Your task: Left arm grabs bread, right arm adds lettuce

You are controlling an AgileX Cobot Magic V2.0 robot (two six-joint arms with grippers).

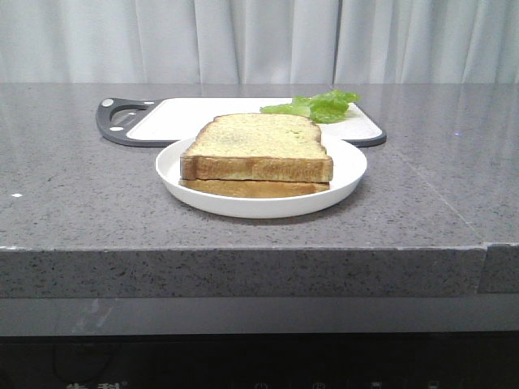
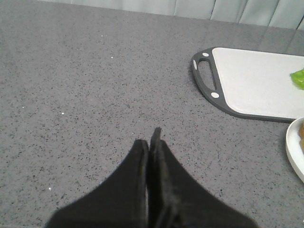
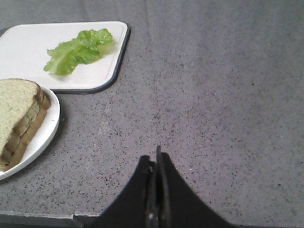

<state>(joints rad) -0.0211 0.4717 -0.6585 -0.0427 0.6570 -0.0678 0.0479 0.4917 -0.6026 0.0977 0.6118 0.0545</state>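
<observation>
We judge the step in hand to be the first one: getting the left tool [image 2: 151, 142] to the bread [image 1: 258, 146], which lies as the top slice of a stack of two on the white plate [image 1: 345, 174] near the front of the grey surface [image 1: 73, 194]. To do it well we should open the tool before reaching, come in low from the left side of the plate, and take only the top slice by its crust edge, so the lower slice stays put and the plate does not slide. At present both tools are closed and empty, fingers pressed together, each hanging over bare surface. In the left wrist view only part of the plate and a bit of the bread show at the edge, so the bread is well apart from that tool, off to its right. The lettuce [image 3: 78, 50] rests on the cutting board [image 3: 28, 52] behind the plate; the right tool [image 3: 156, 164] is well apart from it too, with the leaf ahead and to its left.
</observation>
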